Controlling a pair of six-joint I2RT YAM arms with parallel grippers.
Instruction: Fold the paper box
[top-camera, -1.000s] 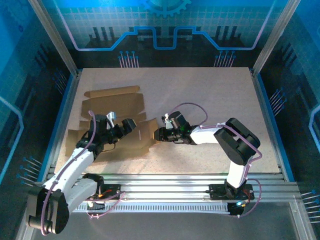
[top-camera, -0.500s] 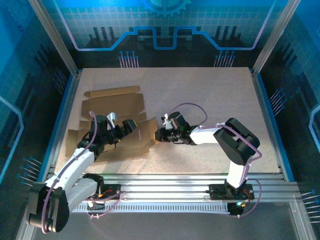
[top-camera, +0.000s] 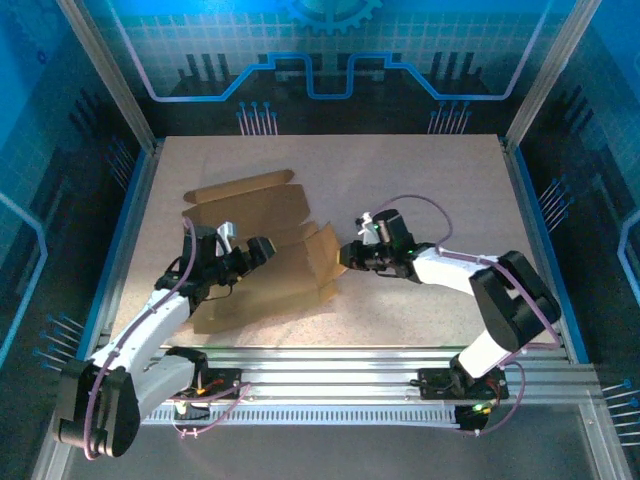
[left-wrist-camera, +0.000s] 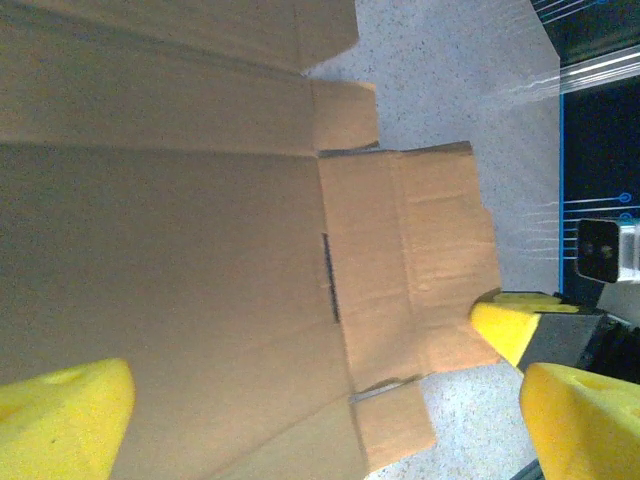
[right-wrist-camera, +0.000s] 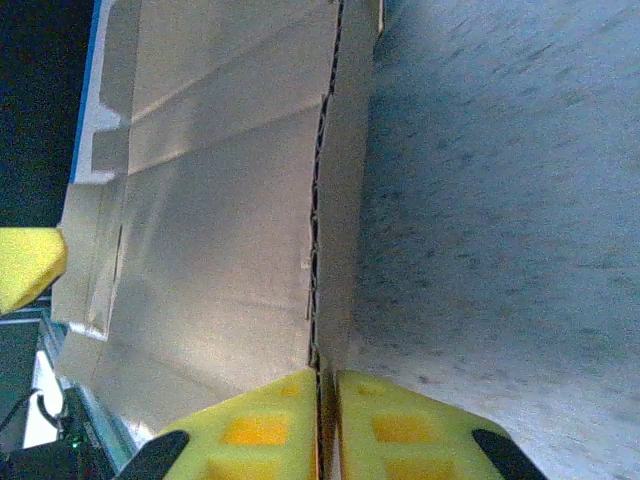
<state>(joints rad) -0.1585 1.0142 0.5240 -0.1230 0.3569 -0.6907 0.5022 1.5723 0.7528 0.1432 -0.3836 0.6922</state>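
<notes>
The paper box (top-camera: 250, 225) is a flat brown cardboard cut-out with flaps, lying on the left half of the table. Its right end flap (top-camera: 322, 260) is tilted up off the surface. My right gripper (top-camera: 343, 258) is shut on that flap's outer edge. In the right wrist view the yellow fingers (right-wrist-camera: 262, 430) pinch the corrugated edge of the paper box (right-wrist-camera: 220, 220) from both sides, the right gripper (right-wrist-camera: 327, 415) holding it on edge. My left gripper (top-camera: 262, 250) hovers open over the sheet's middle. Seen from the left wrist, the left gripper (left-wrist-camera: 320, 425) has its fingers wide apart above the paper box (left-wrist-camera: 200, 250).
Speckled table surface (top-camera: 430, 190) stretches bare to the right and back of the sheet. An aluminium rail (top-camera: 330, 365) with the arm bases runs along the near edge. Blue frame walls (top-camera: 535, 230) bound the sides.
The right gripper closed on the sheet's right flap and drew back to the right, lifting the flap and dragging the whole sheet rightward. The left gripper stayed open above the sheet.
</notes>
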